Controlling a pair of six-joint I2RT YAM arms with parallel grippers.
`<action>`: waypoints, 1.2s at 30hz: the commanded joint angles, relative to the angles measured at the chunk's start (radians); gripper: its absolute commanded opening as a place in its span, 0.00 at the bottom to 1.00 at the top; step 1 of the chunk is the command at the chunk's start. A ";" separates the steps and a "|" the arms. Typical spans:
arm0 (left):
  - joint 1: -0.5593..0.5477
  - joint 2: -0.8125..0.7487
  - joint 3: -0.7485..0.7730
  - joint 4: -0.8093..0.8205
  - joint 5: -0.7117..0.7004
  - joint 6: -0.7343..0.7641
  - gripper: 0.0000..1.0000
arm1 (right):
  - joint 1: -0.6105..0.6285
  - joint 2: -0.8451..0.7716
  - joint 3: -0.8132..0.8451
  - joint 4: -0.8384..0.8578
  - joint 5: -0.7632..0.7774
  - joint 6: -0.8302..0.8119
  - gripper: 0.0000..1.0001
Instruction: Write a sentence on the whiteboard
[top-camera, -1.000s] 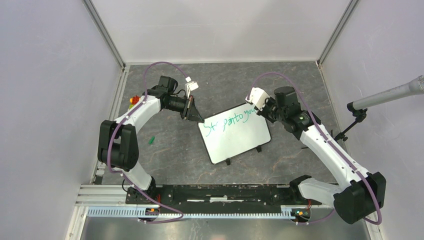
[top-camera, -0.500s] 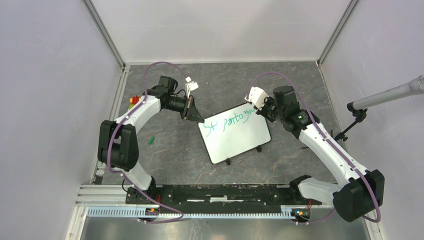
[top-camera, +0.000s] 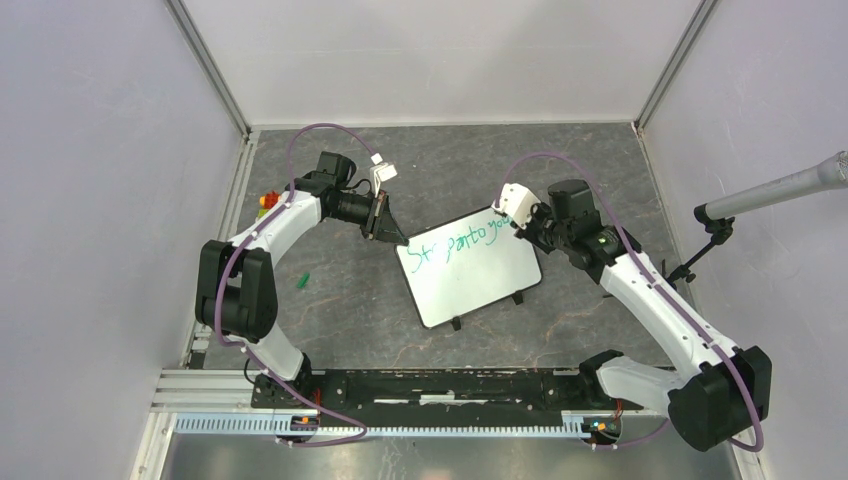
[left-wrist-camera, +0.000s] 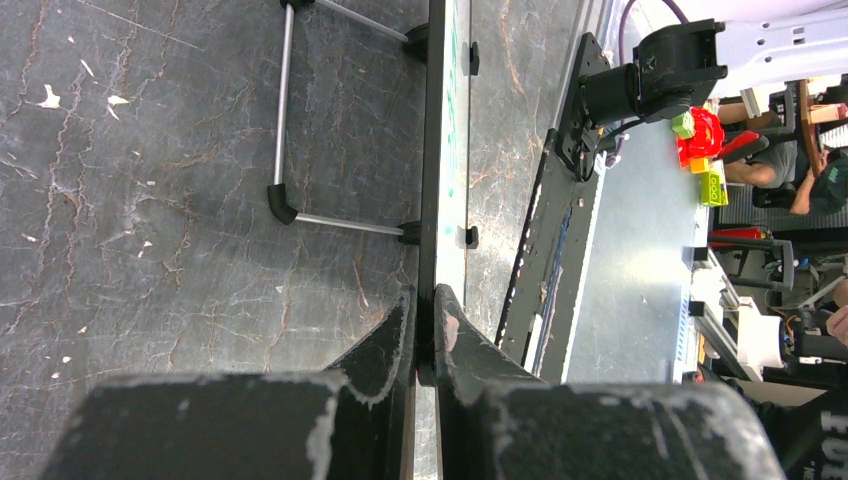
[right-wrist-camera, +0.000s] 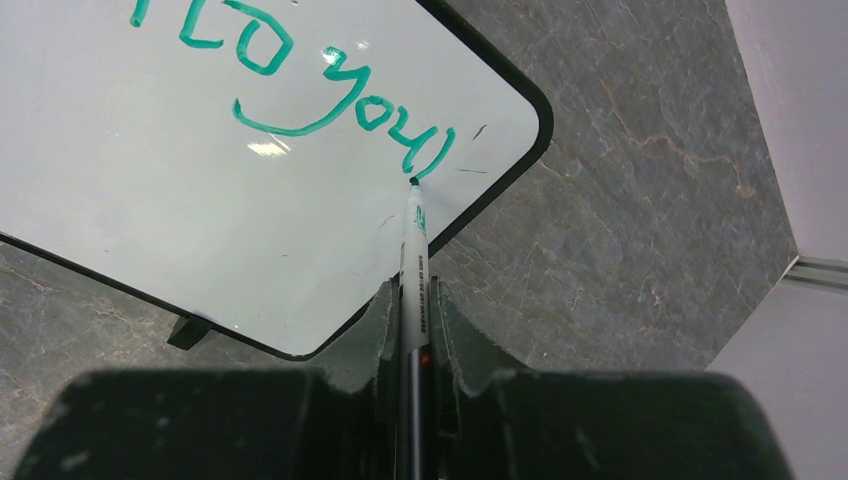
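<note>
Keeps the whiteboard (top-camera: 470, 270) near the middle of the tabletop (top-camera: 340, 300), turned at an angle and propped on its wire stand (left-wrist-camera: 285, 110). Clamps the board's far-left corner with the left gripper (left-wrist-camera: 424, 305), jaws clenched on the thin black frame, seen edge-on as a dark strip in the left wrist view. Grasps a marker (right-wrist-camera: 413, 250) in the right gripper (right-wrist-camera: 411, 295), jaws closed tight around the barrel, tip pointing away from the wrist. Sets that tip at the white surface by the board's rounded far-right corner, just beside the last green stroke. Shows the sentence (top-camera: 462, 243) in green handwriting along the upper part of the board, ending in what reads "to you" plus a further curved mark. Has a small green piece (top-camera: 302, 280) lying on the tabletop, well apart from the board, to its left.
</note>
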 joint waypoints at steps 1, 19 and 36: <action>-0.009 0.005 0.010 0.002 -0.055 0.039 0.03 | -0.003 -0.016 0.000 0.005 -0.021 0.002 0.00; -0.008 0.012 0.010 0.002 -0.055 0.044 0.02 | -0.004 0.031 0.061 0.087 0.035 0.036 0.00; -0.009 0.010 0.011 0.002 -0.060 0.042 0.02 | -0.010 0.015 0.094 0.039 0.027 0.016 0.00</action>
